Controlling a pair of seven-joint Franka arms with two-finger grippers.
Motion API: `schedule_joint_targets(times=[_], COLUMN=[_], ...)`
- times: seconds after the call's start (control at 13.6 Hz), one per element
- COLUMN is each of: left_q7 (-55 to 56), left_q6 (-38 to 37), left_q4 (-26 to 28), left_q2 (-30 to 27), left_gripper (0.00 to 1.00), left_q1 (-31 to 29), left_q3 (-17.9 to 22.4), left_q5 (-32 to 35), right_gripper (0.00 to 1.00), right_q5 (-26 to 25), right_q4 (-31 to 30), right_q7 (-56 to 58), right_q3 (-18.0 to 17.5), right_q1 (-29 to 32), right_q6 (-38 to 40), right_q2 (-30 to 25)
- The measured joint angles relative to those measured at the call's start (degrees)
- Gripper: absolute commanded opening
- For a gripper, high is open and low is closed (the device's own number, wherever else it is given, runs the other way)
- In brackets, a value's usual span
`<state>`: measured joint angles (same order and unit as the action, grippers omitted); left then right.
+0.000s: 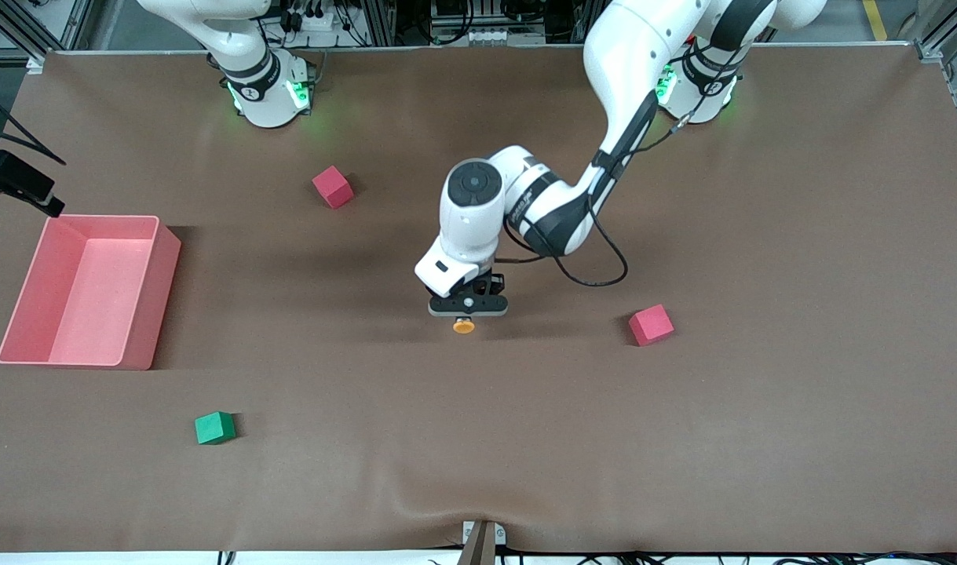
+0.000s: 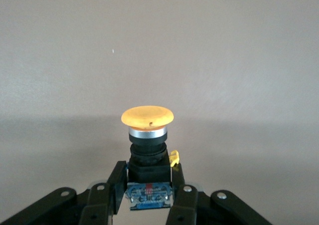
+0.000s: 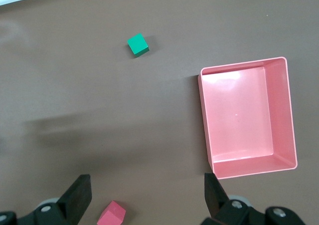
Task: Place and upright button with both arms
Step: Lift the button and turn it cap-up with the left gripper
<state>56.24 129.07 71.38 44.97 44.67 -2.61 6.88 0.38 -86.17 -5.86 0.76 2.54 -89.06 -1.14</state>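
The button (image 1: 464, 326) is held in the left gripper above mid-table, between the bin (image 1: 23, 306) and a cube (image 1: 651, 325).

**No readable text**

Only lettering spotted: dark print on left arm's (image 1: 525, 200) white wrist link, front view, too small to read. Small markings on the blue-red plate at base of button (image 2: 147, 135), left wrist view, also illegible. Table (image 1: 761, 431), pink bin (image 1: 23, 306), cubes: no labels, brands, nos. or signs legible.
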Motion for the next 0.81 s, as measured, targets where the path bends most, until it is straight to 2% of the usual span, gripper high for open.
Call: schedule_joint_targets(times=[0.37, 0.59, 0.81], left_q7=[29.0, 37.7, 49.1], left_q6=[3.0, 3.4, 3.5], left_q4=[1.0, 1.9, 2.9], left_q2=[-0.2, 0.5, 4.1], left_gripper=[0.00, 0.00, 0.00], left_q1=[3.5, 5.2, 8.0], left_q3=[0.0, 0.1, 0.1], left_q5=[20.6, 27.8, 43.9], right_gripper=[1.00, 1.00, 1.00], right_q5=[0.0, 0.0, 0.0], right_q4=[0.0, 0.0, 0.1], right_q7=[0.0, 0.0, 0.0], right_q3=[0.0, 0.1, 0.0], right_q1=[0.0, 0.1, 0.0], right_q6=[0.7, 0.8, 0.8], right_q2=[0.0, 0.0, 0.0])
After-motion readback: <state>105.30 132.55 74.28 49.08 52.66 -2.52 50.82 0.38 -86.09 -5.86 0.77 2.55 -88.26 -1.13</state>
